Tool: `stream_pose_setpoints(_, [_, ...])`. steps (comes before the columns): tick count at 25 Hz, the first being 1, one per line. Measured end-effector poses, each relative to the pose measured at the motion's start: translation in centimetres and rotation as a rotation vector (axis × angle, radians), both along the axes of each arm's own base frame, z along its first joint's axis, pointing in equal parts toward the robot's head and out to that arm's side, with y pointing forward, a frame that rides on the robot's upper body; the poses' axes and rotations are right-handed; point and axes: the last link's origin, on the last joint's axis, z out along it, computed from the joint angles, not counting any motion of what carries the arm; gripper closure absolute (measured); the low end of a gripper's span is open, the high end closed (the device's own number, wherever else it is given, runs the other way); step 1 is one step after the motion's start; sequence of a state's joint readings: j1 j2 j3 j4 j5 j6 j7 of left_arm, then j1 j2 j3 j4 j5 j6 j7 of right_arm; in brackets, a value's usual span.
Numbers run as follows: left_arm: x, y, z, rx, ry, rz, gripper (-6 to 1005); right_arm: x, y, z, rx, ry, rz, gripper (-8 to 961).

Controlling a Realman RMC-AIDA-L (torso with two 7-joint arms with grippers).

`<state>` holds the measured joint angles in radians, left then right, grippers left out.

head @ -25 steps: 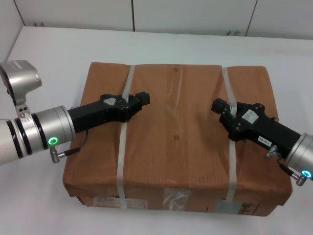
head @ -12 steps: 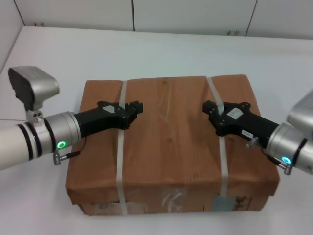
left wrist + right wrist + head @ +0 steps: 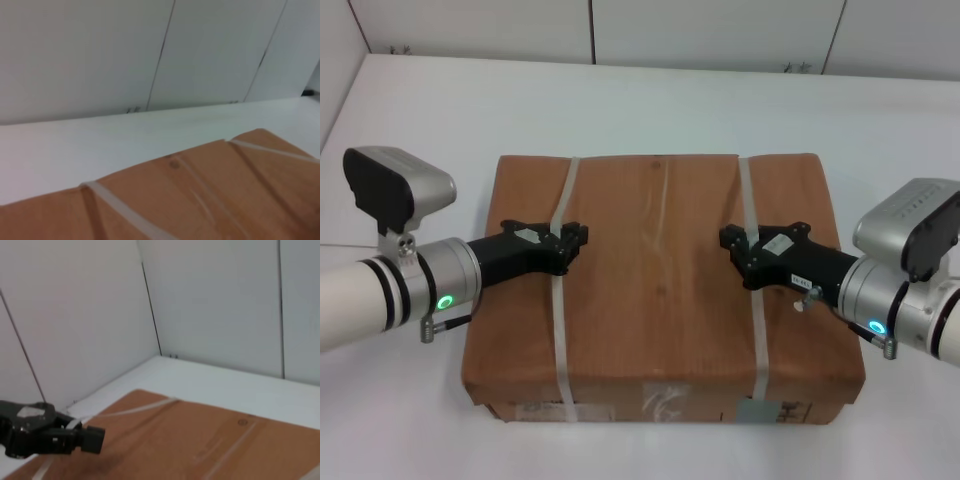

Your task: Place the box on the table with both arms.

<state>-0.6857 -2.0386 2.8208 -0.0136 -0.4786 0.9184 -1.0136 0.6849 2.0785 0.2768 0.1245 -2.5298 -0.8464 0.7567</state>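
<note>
Over the last second the box (image 3: 660,290) has dropped lower in the frame and looks smaller, its top face now level; its far edge has moved down from near the upper third. The left gripper (image 3: 572,241) and right gripper (image 3: 732,243) have both moved toward the left frame edge, and more of each silver arm shows.
</note>
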Motion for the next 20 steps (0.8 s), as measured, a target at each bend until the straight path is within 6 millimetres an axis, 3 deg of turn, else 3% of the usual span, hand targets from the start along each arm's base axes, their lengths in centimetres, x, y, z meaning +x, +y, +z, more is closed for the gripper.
stream_pose_setpoints(20, [-0.35,-0.38,-0.43,0.008,0.016,0.01,760,0.55,-0.12,-0.1,-0.032,0.022,-0.079,880])
